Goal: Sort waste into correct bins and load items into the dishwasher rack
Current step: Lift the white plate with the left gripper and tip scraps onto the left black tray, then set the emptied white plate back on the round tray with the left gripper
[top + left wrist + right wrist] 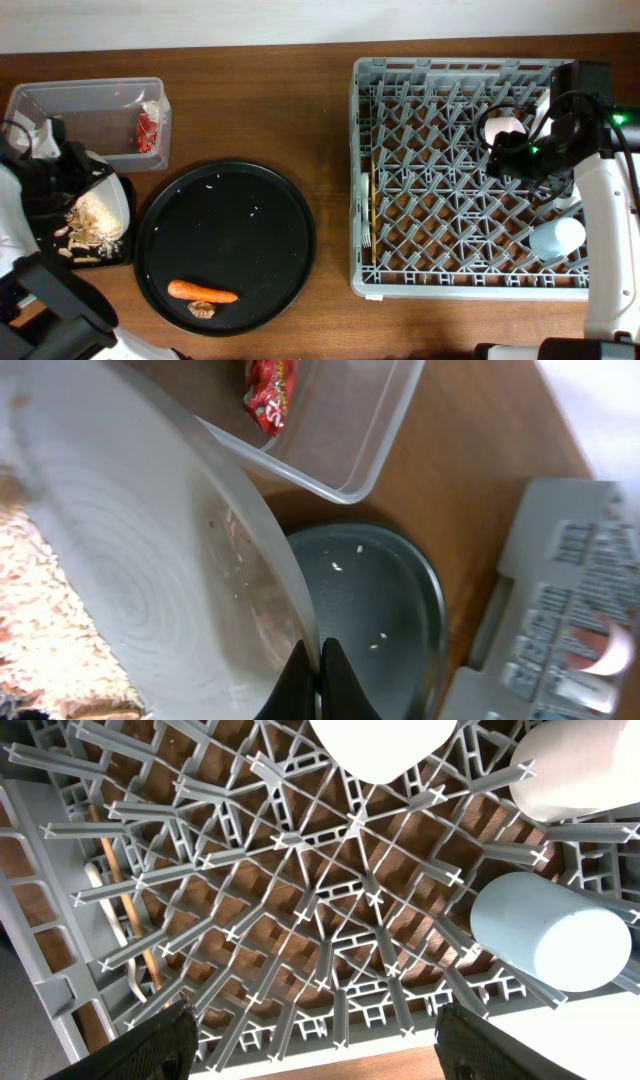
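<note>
The left gripper is clenched on the rim of the white plate. The plate hangs tilted just to the left of the round black tray, over the shallow black tray where the beige food scraps lie. A few crumbs seem to cling to the plate's face.

The plate looks stiff, smooth and rather slippery, and it would break if dropped (a pinch on the thin rim alone lets it swing). I therefore judge that a slow carry is wise.

The orange carrot and the small brown morsel rest on the round black tray, at its edge nearest the robot. The carrot looks firm and may roll, so it is best taken across its middle.

The red-and-white snack wrapper is in the clear tub, behind and to the left of the round tray.

Well to the right of the round tray stands the dishwasher rack. Above it the right gripper is released and holds nothing. In the rack I see the light blue cup, and on the side nearest the round tray the wooden chopsticks and the white fork
</note>
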Tool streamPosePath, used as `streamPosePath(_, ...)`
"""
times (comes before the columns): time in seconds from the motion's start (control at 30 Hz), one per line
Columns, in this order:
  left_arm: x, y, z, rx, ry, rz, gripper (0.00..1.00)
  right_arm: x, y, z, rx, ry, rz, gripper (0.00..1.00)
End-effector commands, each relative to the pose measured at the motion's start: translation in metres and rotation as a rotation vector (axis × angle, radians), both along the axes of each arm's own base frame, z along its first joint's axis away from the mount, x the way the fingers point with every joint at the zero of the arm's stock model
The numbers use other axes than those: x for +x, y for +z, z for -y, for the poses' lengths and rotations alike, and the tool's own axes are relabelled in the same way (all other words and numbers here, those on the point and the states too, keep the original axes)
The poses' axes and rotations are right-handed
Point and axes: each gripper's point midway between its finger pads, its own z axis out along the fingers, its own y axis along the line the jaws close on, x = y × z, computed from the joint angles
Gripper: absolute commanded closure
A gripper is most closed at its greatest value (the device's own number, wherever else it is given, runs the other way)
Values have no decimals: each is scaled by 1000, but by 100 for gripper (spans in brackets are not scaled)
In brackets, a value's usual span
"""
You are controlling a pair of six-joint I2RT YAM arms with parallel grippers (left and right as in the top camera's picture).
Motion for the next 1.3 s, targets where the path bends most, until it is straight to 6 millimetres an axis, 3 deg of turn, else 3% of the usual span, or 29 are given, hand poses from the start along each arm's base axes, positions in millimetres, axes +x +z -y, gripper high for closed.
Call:
streamPosePath(0.0, -1, 30, -1, -61, -6, 112, 100, 0, 0, 1, -5, 7, -1, 21)
streamPosePath(0.13, 5, 63, 10, -195, -85, 323, 100, 0, 0, 1, -5, 7, -1, 21)
streamPosePath(0.23, 2, 63, 6, -193, -77, 322, 100, 0, 0, 1, -5, 7, -1, 21)
streamPosePath(0.3, 3, 74, 14, -214, -137, 404, 100, 0, 0, 1, -5, 7, -1, 21)
streamPosePath(0.47, -1, 76, 15, -171, -209, 471, 100, 0, 0, 1, -5, 7, -1, 21)
streamPosePath(0.7, -16, 77, -7, -190, -128, 455, 100, 0, 0, 1, -5, 7, -1, 21)
streamPosePath(0.83, -24, 80, -7, -249, -88, 441, 100, 0, 0, 1, -5, 7, -1, 21)
streamPosePath(0.97, -36, 78, -35, -315, 86, 368, 100, 0, 0, 1, -5, 7, -2, 21)
streamPosePath(1.0, -38, 90, -34, -341, 66, 442, 100, 0, 0, 1, -5, 7, -2, 21)
streamPosePath(1.07, -41, 79, -50, -293, 101, 407, 100, 0, 0, 1, -5, 7, -2, 21)
streamPosePath(1.27, -41, 83, -40, -328, 81, 419, 100, -1, 0, 1, -4, 7, -6, 21)
